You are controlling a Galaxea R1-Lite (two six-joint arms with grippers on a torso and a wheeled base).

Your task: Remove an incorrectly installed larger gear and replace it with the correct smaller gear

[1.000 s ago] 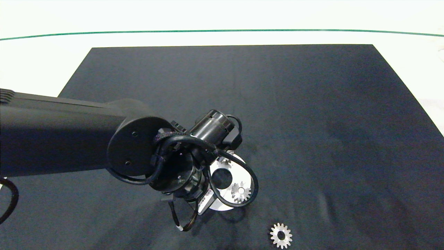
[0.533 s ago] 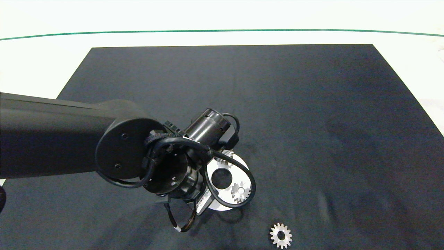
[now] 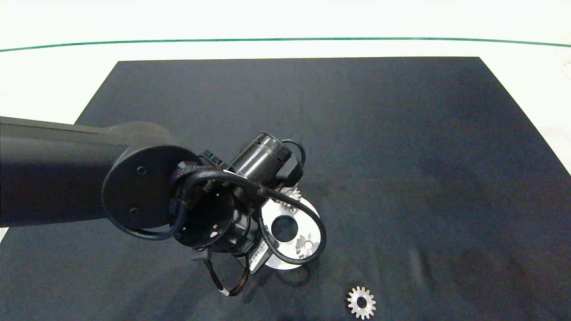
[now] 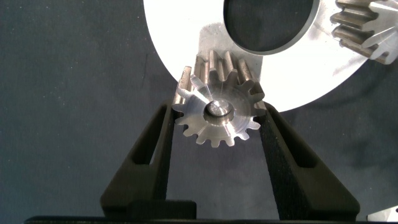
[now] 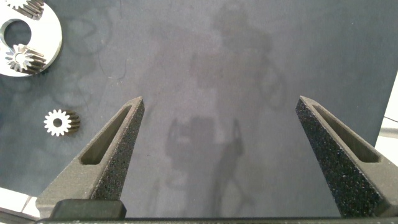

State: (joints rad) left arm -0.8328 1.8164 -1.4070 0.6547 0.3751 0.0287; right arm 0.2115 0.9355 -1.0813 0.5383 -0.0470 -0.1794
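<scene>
Left pincer [image 4: 216,121] clamps larger gear [image 4: 217,106], bore axis facing wrist camera.

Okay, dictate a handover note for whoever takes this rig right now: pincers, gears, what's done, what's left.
Left pincer: shut on the chunky silver small-holed larger gear at the edge of the round silver plate; I cannot tell whether it is lifted clear.
Right pincer: open, idle over the dark mat.
Flat silver wide-holed smaller gear: lying on the mat, apart from the plate.
Done: larger gear gripped. Left: carry it off, set it down, fetch and fit the smaller gear.
</scene>
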